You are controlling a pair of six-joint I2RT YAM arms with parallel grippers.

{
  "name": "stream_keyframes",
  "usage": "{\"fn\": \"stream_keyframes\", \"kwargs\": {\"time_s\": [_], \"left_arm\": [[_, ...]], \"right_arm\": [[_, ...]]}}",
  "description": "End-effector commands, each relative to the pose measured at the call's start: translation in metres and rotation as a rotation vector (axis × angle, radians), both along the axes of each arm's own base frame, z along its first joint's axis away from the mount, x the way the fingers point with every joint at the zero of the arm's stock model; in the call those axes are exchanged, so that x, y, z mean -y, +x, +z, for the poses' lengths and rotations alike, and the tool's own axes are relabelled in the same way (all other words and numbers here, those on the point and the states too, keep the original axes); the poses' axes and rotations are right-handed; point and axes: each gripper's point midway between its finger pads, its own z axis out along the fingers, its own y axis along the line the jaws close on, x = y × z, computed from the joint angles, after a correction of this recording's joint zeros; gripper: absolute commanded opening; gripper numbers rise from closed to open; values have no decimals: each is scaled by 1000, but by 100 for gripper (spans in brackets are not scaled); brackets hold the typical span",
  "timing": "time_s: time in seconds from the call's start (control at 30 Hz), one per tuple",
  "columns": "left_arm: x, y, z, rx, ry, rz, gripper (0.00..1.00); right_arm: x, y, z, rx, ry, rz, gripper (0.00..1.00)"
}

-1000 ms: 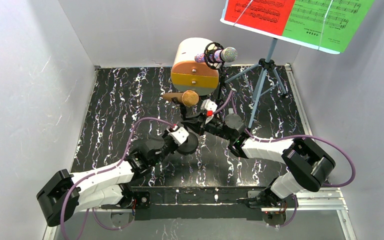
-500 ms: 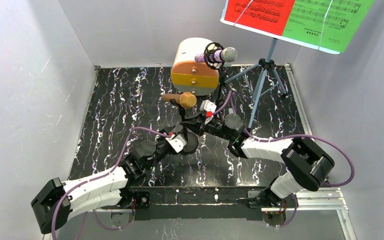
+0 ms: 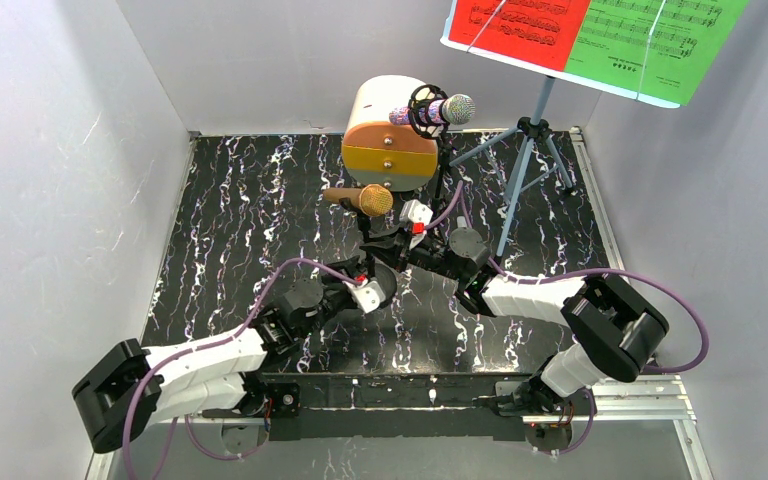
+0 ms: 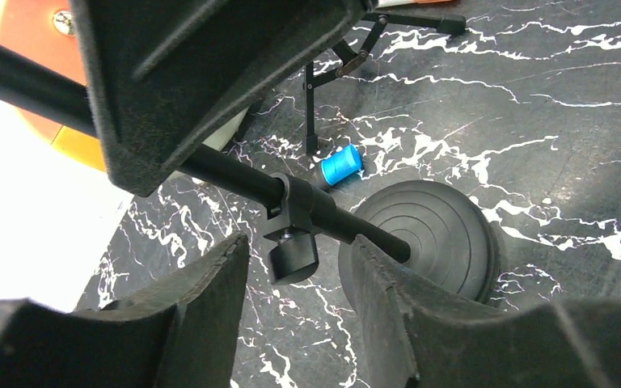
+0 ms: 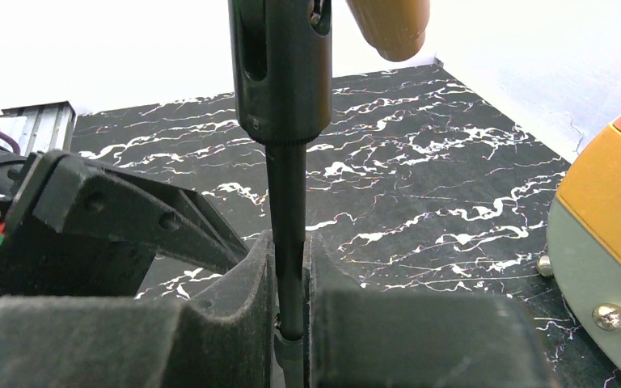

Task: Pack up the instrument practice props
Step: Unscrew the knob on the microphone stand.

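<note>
Right tool (image 5: 289,271) clamped on black stand pole (image 5: 287,186); gold microphone (image 5: 388,28) above it, cropped by frame. Left tool (image 4: 295,279) jaws apart, straddling clamp knob (image 4: 293,255); round base (image 4: 428,234) beyond, partly hidden.

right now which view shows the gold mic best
Top external: the whole gold mic shows, lying sideways in front of the cabinet. Right wrist catches only one end at its top edge. Left wrist doesn't show it.

Bright, even light, soft shadows on the worktop (image 3: 240,200); wrist views blow out white at the wall (image 5: 129,48), right claw pads (image 5: 129,339) blurred.
</note>
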Motion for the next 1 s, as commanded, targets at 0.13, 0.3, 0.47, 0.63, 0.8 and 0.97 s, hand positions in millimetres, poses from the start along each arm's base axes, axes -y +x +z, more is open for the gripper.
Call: {"fn": "stream_keyframes", "kwargs": {"time_s": [0.13, 0.3, 0.47, 0.63, 0.8, 0.97], "left_arm": [[4, 7, 12, -33, -112, 57, 19], [7, -1, 15, -147, -263, 72, 9], [15, -9, 18, -387, -488, 115, 7], [18, -10, 14, -666, -734, 224, 0], [10, 3, 14, -974, -1042, 338, 0], [-1, 11, 9, -1270, -1445, 435, 0]], "right_arm": [[-5, -27, -64, -183, -160, 95, 1], [-6, -27, -66, -185, -163, 98, 1], [-7, -27, -68, -192, -166, 106, 1], [-7, -27, -69, -193, -168, 102, 1], [-5, -25, -70, -184, -171, 92, 1], [-5, -24, -72, -175, -179, 83, 1]]}}
